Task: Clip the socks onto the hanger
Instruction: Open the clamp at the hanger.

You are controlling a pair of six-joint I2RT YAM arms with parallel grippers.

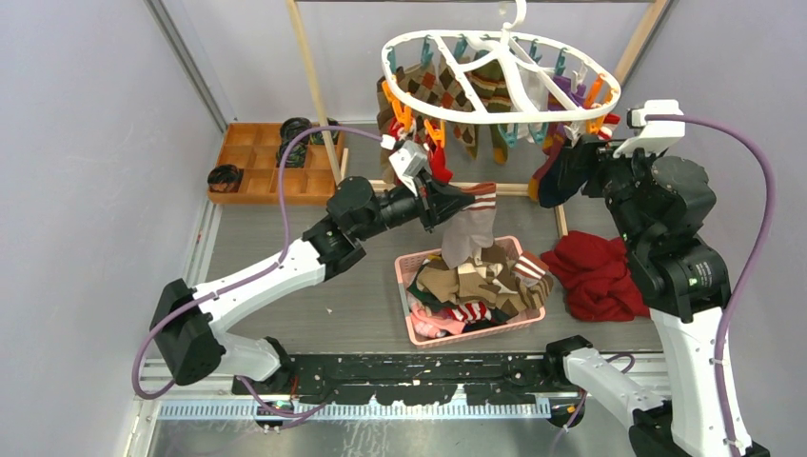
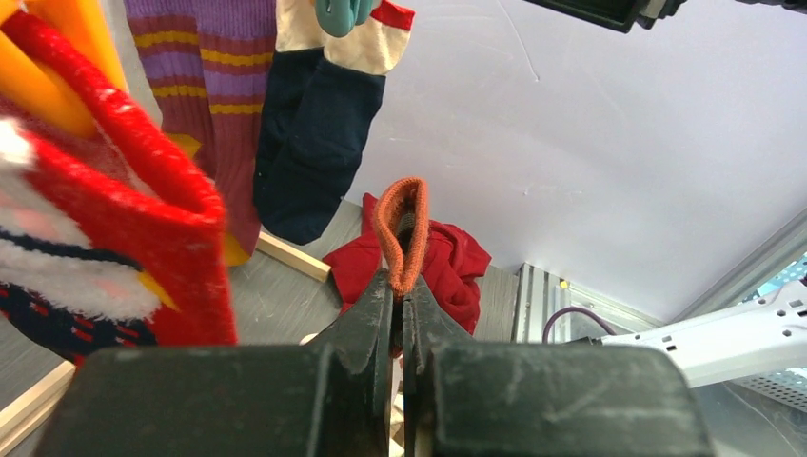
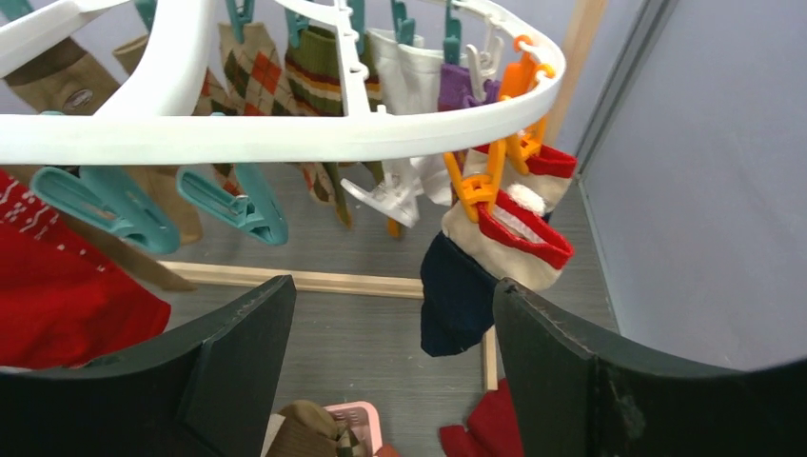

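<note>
Readable text: none in any of the three views.
Brown sock (image 3: 59, 78), far left on the hanger: a small oval patch near its cuff, whose marks are too blurred to read.
Right arm (image 1: 680, 238): a tiny green mark on the dark joint housing, too small to make out as letters or a number.

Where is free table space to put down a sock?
Bare table lies left of the pink basket, in front of the left arm, and between the wooden tray and that arm. It is crowded under the hanger and its socks, and right of the basket, where the red cloth lies.
</note>
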